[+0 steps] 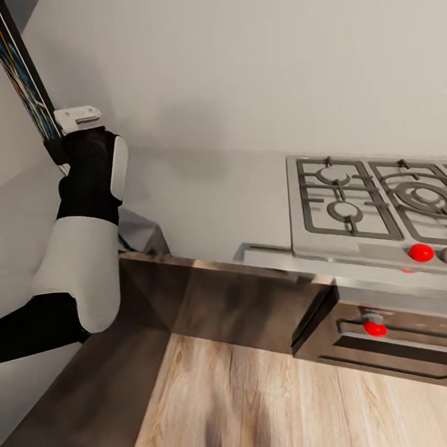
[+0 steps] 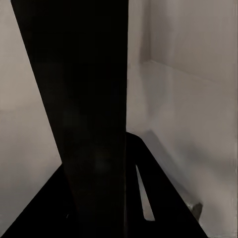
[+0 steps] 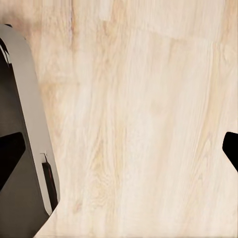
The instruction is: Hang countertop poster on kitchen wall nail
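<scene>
My left gripper (image 1: 70, 130) is raised at the upper left of the head view, shut on the lower edge of the poster (image 1: 18, 68). The poster stands upright and nearly edge-on, close to the white wall, its colourful face showing as a thin strip. In the left wrist view its dark back (image 2: 84, 99) rises between the fingers. The light-grey kitchen countertop (image 1: 208, 198) lies below and to the right of it. My right gripper (image 3: 119, 153) hangs open over the wooden floor, with nothing between its fingertips (image 3: 10, 158).
A steel gas hob (image 1: 376, 201) with a red and a grey knob sits on the counter at the right, an oven front (image 1: 394, 344) below it. Dark cabinets (image 1: 216, 305) run under the worktop. Pale wood floor (image 1: 265, 408) spreads in front.
</scene>
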